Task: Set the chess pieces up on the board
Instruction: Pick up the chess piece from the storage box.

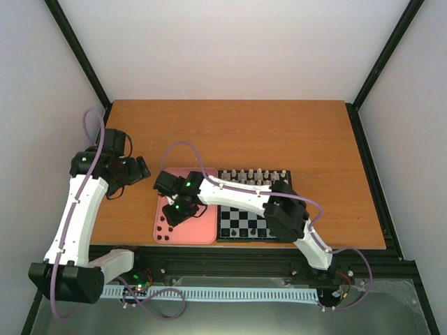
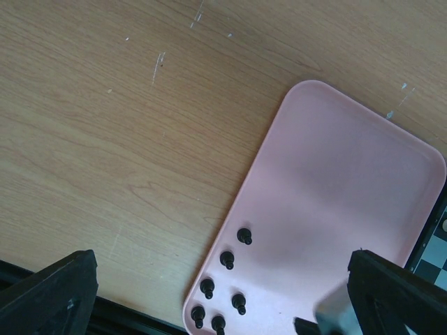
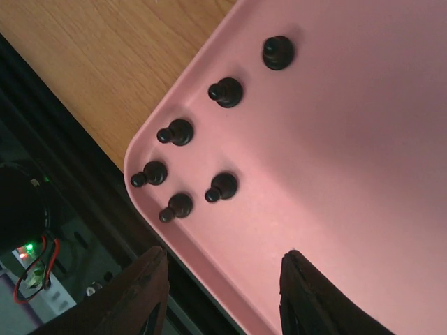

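Several tiny black pawns [image 3: 223, 185] stand in the near-left corner of the pink tray [image 3: 363, 139]; they also show in the left wrist view [image 2: 227, 259] and top view [image 1: 163, 232]. My right gripper [image 3: 223, 293] is open and empty, low over the tray's left part, just short of the pawns; in the top view it [image 1: 172, 213] hangs over the tray. My left gripper [image 1: 140, 169] is open and empty, above the table left of the tray, its fingers [image 2: 49, 293] wide apart. The board [image 1: 241, 222] lies right of the tray, partly hidden by the right arm.
Cream-white pieces [image 1: 251, 174] line the board's far row. The pink tray [image 1: 202, 223] touches the board's left side near the table's front edge. The black frame rail [image 3: 70, 174] runs just past the tray's corner. The right arm [image 1: 237, 195] spans the board.
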{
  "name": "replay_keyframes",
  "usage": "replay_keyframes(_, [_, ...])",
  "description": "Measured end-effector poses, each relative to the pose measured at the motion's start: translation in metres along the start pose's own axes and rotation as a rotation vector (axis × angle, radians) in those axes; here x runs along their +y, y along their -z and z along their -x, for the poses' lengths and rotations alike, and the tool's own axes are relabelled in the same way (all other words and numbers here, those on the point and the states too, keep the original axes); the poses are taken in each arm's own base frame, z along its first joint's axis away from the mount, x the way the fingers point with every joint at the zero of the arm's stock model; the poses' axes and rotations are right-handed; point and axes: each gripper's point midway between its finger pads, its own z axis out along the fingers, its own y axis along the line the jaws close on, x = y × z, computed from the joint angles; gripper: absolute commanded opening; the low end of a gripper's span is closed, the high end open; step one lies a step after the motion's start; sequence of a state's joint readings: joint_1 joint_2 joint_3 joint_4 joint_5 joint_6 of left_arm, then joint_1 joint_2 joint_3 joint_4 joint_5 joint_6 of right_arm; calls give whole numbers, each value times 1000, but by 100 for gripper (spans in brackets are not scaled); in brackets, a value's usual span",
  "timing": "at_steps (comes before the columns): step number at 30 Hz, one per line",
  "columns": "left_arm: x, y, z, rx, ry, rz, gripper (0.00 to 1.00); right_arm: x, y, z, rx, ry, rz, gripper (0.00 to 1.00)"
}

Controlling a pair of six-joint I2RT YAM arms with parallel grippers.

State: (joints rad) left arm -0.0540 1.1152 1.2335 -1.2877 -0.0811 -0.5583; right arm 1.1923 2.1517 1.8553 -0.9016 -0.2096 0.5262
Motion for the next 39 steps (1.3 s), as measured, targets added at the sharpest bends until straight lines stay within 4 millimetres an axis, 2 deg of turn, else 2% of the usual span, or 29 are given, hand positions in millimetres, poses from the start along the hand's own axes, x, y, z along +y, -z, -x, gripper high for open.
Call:
replay_keyframes(8, [1, 5, -3, -5, 0, -9, 100, 8, -40, -1, 84, 14, 27, 44])
replay_keyframes(14, [1, 5, -4, -1, 0, -15, 100, 9, -55, -5, 125, 15, 32, 40])
replay_keyframes(22, [0, 6, -4, -1, 0, -19, 100, 12, -63, -2, 140, 20, 38, 36])
replay_keyframes(29, [0, 6, -4, -1, 0, -19, 100, 10, -69, -3, 160, 23, 28, 25])
replay_keyframes(39, [0, 5, -4, 1, -1, -18, 100, 6, -66, -5, 171, 26, 4, 7])
